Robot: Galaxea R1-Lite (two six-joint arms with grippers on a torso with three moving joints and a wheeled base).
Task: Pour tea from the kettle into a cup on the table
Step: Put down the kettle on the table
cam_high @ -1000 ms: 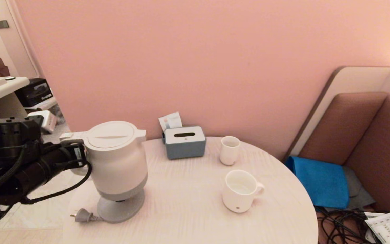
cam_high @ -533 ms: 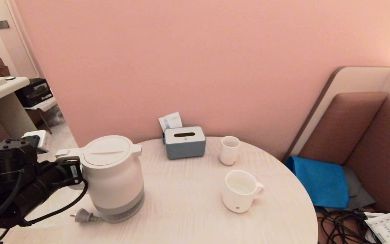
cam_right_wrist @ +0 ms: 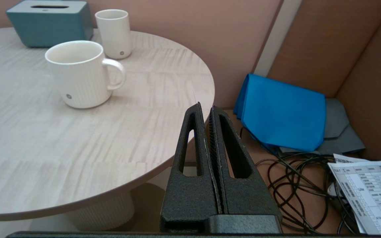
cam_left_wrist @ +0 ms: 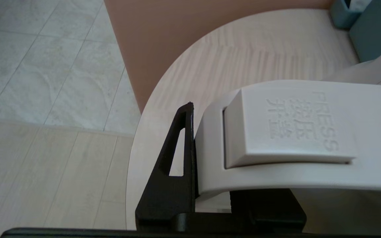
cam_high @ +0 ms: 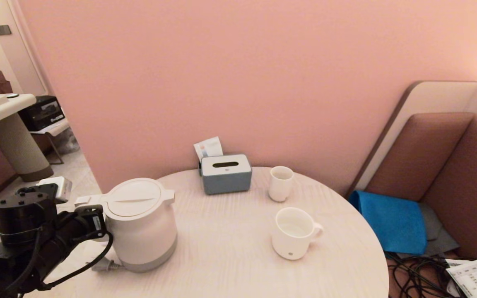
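One kettle (cam_high: 141, 225), two cups, one box (cam_high: 226, 174) and one plug (cam_high: 102, 265) are on the table (cam_high: 230, 256). The two cups are the mug (cam_high: 293, 233) and a small cup (cam_high: 281, 183) with no handle.

The kettle is big and white. It has a flat round lid, a grey band at the bottom and a press button on top of its handle. It stands straight up, so its long way runs up and down. It sits at the left edge of the table. Its spout points right, toward the middle of the table, and its handle points left, off the table.

The left claw (cam_left_wrist: 210, 158) comes in from the left and is closed tight on the top of the kettle's handle. One black finger (cam_left_wrist: 177, 165) shows flat against the side of the handle.

The mug is wide and white, with thin lines down its side and a little dot near the bottom. It stands upright on the right part of the table, well apart from the kettle. Its handle points right. The small cup stands behind it, near the blue-grey box by the wall.

The right claw (cam_right_wrist: 208, 110) is held level, well above the table top, by the right edge of the table. Its two fingers are pressed together and hold nothing.
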